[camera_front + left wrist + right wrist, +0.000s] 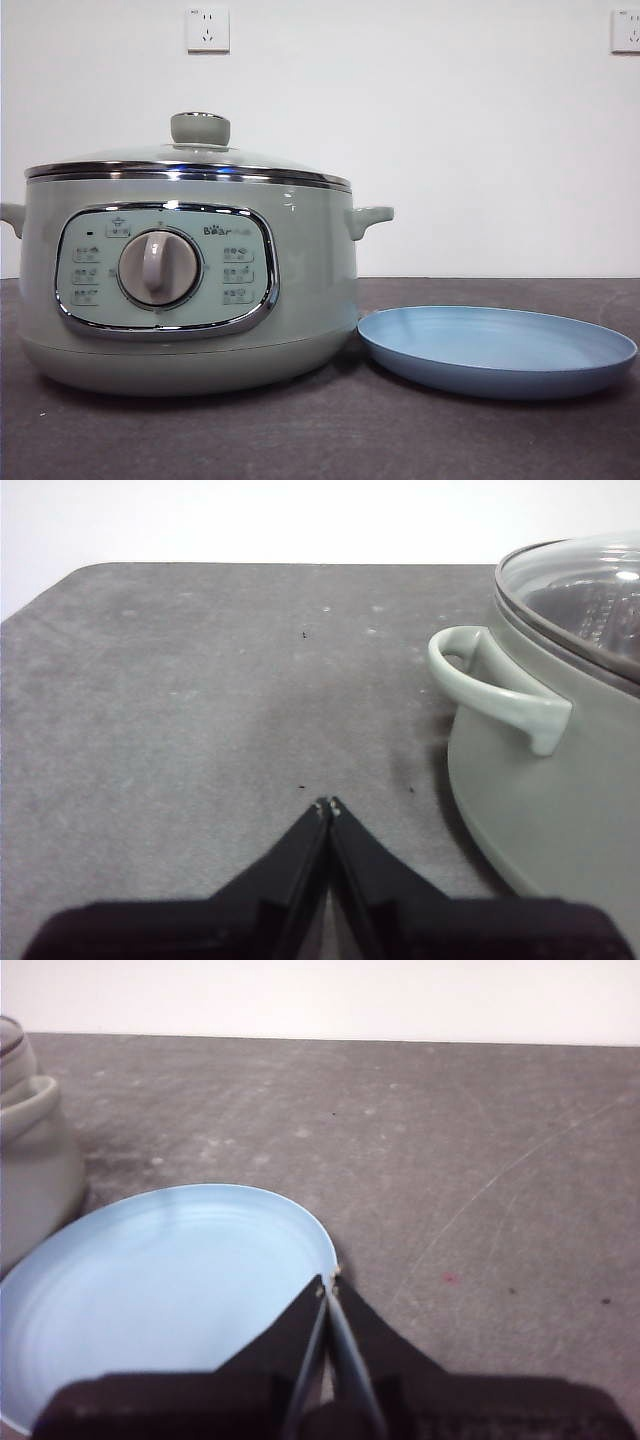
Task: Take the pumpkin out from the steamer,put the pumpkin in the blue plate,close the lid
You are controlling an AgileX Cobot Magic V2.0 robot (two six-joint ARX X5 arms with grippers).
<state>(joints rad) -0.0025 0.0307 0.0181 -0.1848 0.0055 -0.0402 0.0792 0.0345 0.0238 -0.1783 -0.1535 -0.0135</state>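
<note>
Lid sits on steamer; pumpkin not visible. Blue plate empty, just beside it on worktop. Left hand & right hand both pressed together, holding nothing.

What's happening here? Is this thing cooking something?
Nothing is being handled at this moment. The steamer sits on the dark table with its glass lid on, and an empty blue plate lies right beside it. The left claw hangs shut over bare table next to the steamer's side handle. The right claw hangs shut at the edge of the plate. Neither claw holds anything. No pumpkin is visible; whatever is under the lid can't be made out.
</note>
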